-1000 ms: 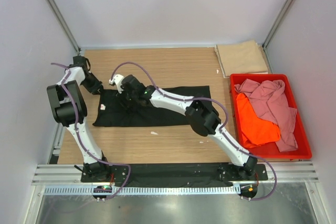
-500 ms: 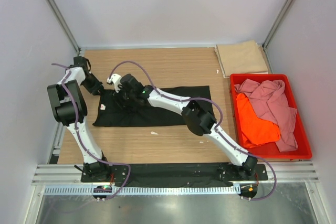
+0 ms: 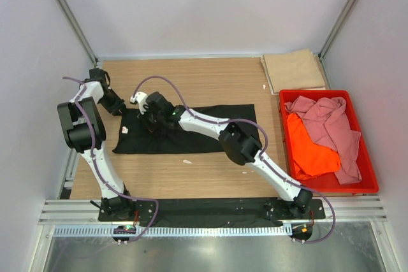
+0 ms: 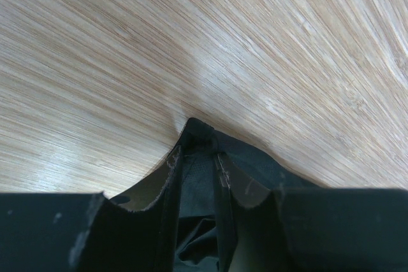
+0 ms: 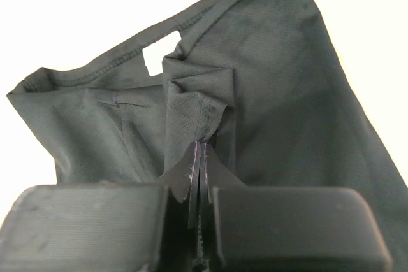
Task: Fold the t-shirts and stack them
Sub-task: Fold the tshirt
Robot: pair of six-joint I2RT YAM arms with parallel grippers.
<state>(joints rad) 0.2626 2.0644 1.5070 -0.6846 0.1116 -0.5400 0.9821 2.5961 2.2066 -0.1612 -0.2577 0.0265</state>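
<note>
A black t-shirt lies spread across the middle of the wooden table. My left gripper is at the shirt's far left corner; in the left wrist view it is part open, with black cloth lying between its fingers. My right gripper sits on the shirt near the collar. Its jaws are pressed together on a raised fold of the black cloth, beside the white neck label. A folded tan t-shirt rests at the back right. Pink and orange t-shirts lie crumpled in the crate.
A red plastic crate stands at the right side of the table, in front of the tan shirt. A small white scrap lies on the wood just in front of the black shirt. White walls and metal posts enclose the table.
My right gripper has closed onto a fold of the black shirt, and its arm has shifted slightly left. The left gripper has stayed part open and in place.
</note>
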